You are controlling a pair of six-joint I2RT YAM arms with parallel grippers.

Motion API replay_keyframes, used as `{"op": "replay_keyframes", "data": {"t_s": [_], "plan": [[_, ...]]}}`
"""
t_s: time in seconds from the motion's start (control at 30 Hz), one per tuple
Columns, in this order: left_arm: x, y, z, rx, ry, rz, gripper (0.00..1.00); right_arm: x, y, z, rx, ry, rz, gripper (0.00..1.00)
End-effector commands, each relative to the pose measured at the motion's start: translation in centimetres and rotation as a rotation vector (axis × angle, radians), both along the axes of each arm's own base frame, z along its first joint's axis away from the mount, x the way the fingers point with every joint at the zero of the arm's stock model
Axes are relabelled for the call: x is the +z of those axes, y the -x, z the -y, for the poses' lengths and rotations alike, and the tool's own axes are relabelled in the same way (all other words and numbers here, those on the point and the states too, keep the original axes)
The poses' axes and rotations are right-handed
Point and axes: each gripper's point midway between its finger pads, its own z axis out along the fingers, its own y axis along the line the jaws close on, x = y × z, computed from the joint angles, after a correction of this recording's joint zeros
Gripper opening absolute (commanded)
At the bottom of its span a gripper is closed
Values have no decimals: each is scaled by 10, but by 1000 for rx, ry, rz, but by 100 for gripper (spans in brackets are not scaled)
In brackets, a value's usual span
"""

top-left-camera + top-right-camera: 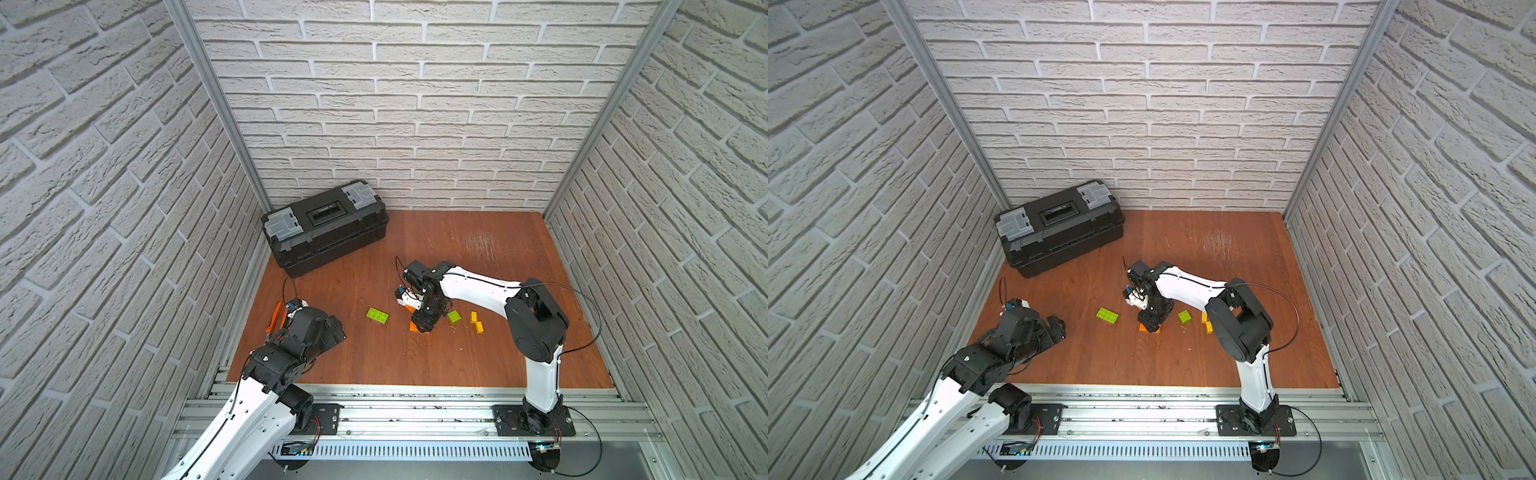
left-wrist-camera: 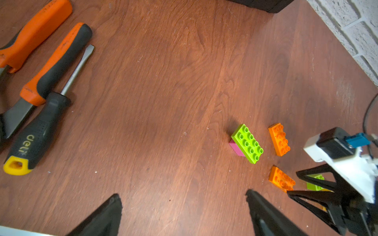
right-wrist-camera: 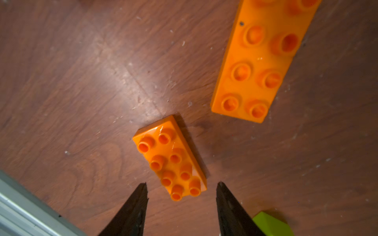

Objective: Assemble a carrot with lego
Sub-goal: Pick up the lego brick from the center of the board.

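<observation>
1. right claw [image 3: 181,185] about half open, gripping nothing; one end of an orange brick [image 3: 169,157] lies between its tips.
2. its long axis slants across that gap; in a top view the orange brick [image 1: 413,326] sits lower centre.
3. left claw [image 2: 183,198] gapes wide, empty, and is farther off.

A black toolbox [image 1: 325,226] sits at the far left of the wooden table [image 1: 478,365]. Mid-table, the right gripper [image 1: 423,325] points down over an orange brick [image 1: 414,327], hiding most of it. A lime-green long brick [image 1: 377,316] lies to its left, and a green square brick [image 1: 454,317] and two yellow bricks [image 1: 479,328] lie to its right. The left gripper [image 1: 337,329] is at the near left, by orange-handled pliers [image 1: 274,318].
</observation>
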Motion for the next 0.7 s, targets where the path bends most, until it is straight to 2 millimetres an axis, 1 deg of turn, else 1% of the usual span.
{"op": "replay_keyframes", "data": {"t_s": [0.0, 0.1, 0.2, 0.4, 0.67], "plan": [[11, -10, 3, 11, 19, 54, 98, -4, -10, -5, -8, -4, 34, 56], [9, -10, 4, 14, 21, 49, 98, 1, -12, -11, -12, -35, 46, 56], [8, -11, 5, 14, 20, 46, 98, 0, -13, -14, -19, -36, 36, 56], [7, -14, 7, 14, 19, 39, 98, -5, -10, -17, -43, -11, 38, 55], [1, -10, 7, 16, 24, 29, 98, -16, -2, -17, -43, 36, 33, 51]]}}
